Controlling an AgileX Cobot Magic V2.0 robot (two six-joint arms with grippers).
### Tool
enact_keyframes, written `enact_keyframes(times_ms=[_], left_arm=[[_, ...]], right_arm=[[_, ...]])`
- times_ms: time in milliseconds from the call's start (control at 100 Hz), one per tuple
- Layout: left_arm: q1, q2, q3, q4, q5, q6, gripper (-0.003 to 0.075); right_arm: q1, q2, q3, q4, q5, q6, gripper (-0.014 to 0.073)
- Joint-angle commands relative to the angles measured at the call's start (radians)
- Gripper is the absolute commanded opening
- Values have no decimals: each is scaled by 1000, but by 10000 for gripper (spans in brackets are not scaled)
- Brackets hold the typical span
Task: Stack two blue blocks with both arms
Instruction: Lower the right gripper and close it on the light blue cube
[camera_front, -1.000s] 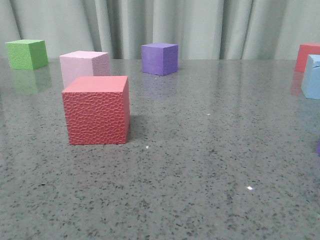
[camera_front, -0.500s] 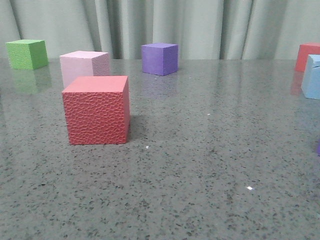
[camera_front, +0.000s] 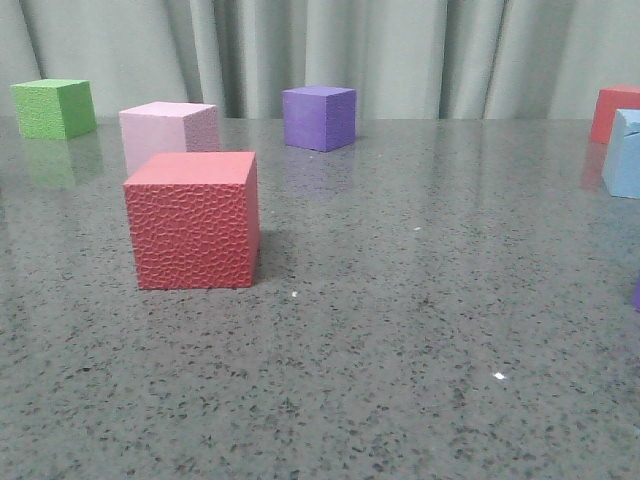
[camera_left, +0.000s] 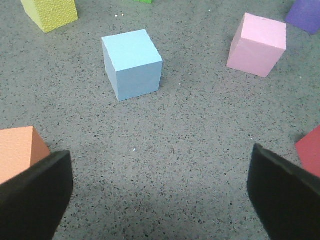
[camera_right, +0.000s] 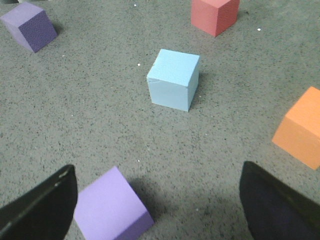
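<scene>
While both hands hang above the worktop (camera_front: 400, 330), the left hand (camera_left: 160, 195) is spread wide over one blue block (camera_left: 132, 64). Likewise released, the right hand (camera_right: 157, 210) faces another blue block (camera_right: 173, 79), grasping nothing.

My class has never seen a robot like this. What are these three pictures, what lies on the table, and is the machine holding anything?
They show one moment from three cameras on a two-armed robot. The front camera looks forward over a grey speckled table with a red cube, a pink cube, a green cube and a purple cube. The other two cameras sit on the wrists. The left gripper and the right gripper are the black shapes at the lower corners, open and holding nothing. Each looks down at a light blue block standing alone.
</scene>
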Motion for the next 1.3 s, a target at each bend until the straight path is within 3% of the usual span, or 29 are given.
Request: enact_keyframes(times_ms=[0,410,640,1290], left_arm=[[-7,9,-34,-12,-65,1,670],[-7,9,-34,-12,-63,1,670],[-7,9,-34,-12,-63,1,670],[-7,9,-34,-12,-63,1,670]], right_arm=[[-7,89,-77,5,-84,18,651],[-7,526,-338,-11,-104,122,645],[-7,720,-450,-49,-47,175,645],[-7,908,-536,-116,-60,225,645]])
